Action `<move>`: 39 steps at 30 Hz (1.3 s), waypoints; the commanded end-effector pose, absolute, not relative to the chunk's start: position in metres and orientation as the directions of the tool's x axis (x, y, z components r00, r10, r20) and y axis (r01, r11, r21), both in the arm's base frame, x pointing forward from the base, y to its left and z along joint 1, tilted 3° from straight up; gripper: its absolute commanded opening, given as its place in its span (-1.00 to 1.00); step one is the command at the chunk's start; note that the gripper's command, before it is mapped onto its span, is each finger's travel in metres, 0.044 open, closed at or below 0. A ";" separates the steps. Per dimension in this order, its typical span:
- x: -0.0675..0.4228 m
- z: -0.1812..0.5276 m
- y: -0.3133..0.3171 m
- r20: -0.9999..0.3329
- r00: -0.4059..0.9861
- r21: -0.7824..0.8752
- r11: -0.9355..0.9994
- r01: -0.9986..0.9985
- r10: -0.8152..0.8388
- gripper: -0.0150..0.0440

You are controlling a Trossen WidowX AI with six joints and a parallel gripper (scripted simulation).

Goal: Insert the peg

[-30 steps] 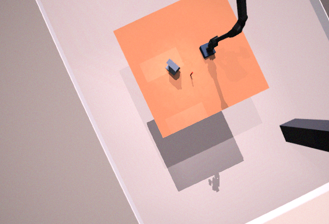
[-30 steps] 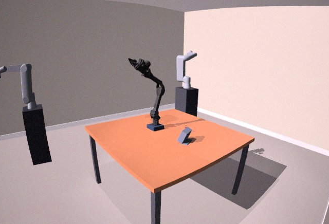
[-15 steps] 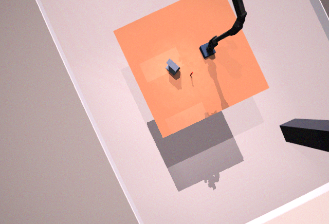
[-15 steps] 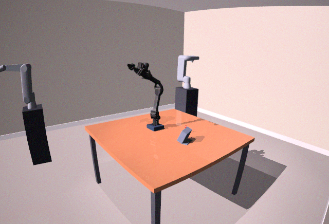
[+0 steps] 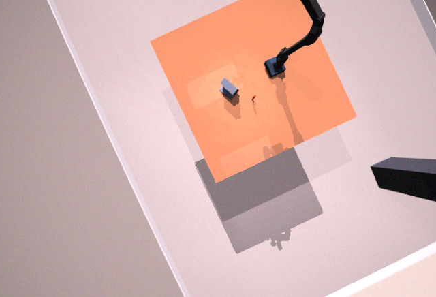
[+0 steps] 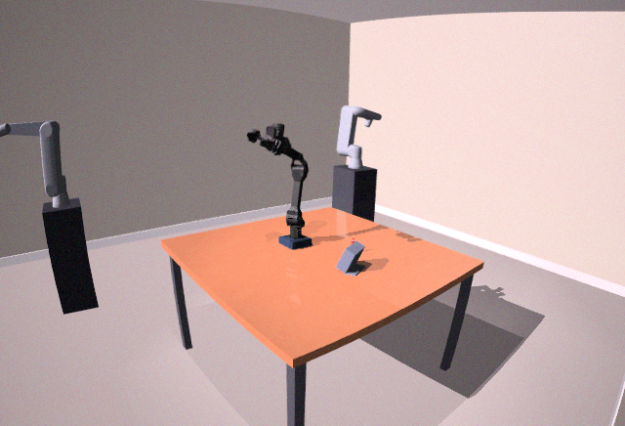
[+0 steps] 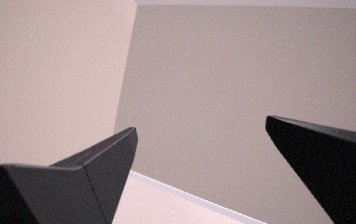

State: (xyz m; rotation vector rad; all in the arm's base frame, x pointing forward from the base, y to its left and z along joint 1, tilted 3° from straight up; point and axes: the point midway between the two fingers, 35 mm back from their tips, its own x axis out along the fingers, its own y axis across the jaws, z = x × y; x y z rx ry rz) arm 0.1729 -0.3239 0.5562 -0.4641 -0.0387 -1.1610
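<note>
A small red peg (image 5: 253, 99) (image 6: 353, 239) stands upright on the orange table (image 5: 306, 101) (image 6: 253, 285). Close beside it is the grey-blue sloped panel (image 5: 228, 88) (image 6: 350, 258); I cannot make out its hole at this size. My gripper (image 6: 252, 135) (image 7: 200, 127) is open and empty. It is raised high above the table on the dark arm, far from the peg and panel, and points toward the room's walls. The wrist view shows only the two dark fingers, wall and floor edge. In the top view the gripper is out of frame.
My arm's base (image 5: 274, 67) (image 6: 294, 241) sits on the table behind the peg. Two white arms stand on dark pedestals (image 6: 67, 255) (image 6: 354, 191) off the table, one at the left and one behind. A dark pedestal (image 5: 418, 178) shows at the right of the top view.
</note>
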 end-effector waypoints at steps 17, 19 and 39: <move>0.285 0.467 -0.298 -0.032 0.661 -0.271 0.643 0.716 -0.750 1.00; 0.294 0.459 -0.293 -0.060 0.680 -0.262 0.669 0.696 -0.731 1.00; 0.374 0.372 -0.217 -0.342 0.798 -0.169 0.868 0.467 -0.495 1.00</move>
